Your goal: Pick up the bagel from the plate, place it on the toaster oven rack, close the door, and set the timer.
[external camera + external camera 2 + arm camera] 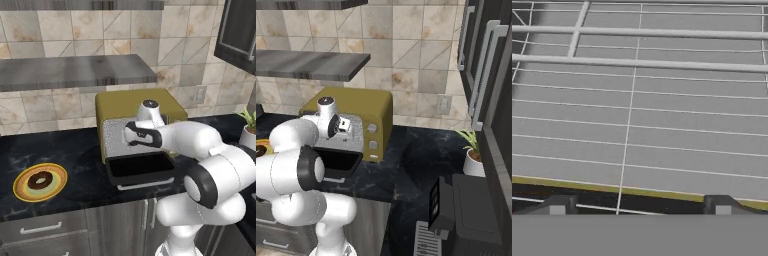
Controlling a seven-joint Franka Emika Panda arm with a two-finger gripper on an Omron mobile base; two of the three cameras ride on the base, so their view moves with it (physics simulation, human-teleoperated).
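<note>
Black marbled counter (75, 165) runs under a tiled wall, with two grey shelves (75, 70) above it and one olive-yellow toaster oven (125, 102) standing at the back. One plate (20, 192) with a yellow-orange rim and pale green centre lies at the counter's left, well apart from the oven, and on it sits one bagel (40, 181), a small dark brown ring with a paler tan edge and a centre hole. The oven's one door (140, 167), dark glass in a dark frame with a silver bar handle, hangs open and flat toward the front. Inside is one toaster oven rack (662, 115), silvery wire mesh. One potted plant (472, 150) stands on the right. The gripper (640, 206) hangs at the oven's mouth above the door, its two finger tips spread wide, holding and touching nothing.
</note>
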